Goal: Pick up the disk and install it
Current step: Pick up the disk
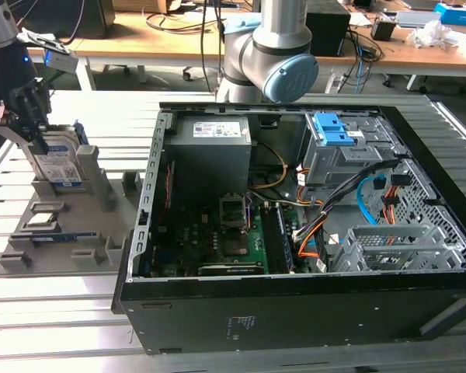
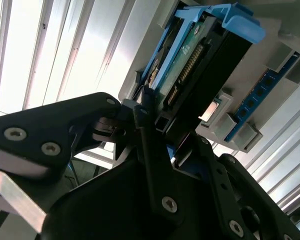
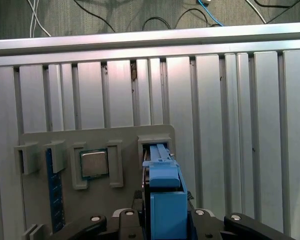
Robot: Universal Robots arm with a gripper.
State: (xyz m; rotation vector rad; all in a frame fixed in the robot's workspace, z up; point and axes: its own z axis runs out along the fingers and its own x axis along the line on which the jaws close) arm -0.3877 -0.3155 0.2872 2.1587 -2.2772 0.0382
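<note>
One disk (image 1: 62, 165), upright in grey holder tray (image 1: 101, 250) at the exterior view's left, beside open computer case (image 1: 295, 311). Gripper (image 1: 37, 141) fingers clamped across its top edge. Lower portion hidden by slot walls.

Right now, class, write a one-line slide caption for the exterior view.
Claw at the upright disk in its grey holder, beside the open computer case.
</note>
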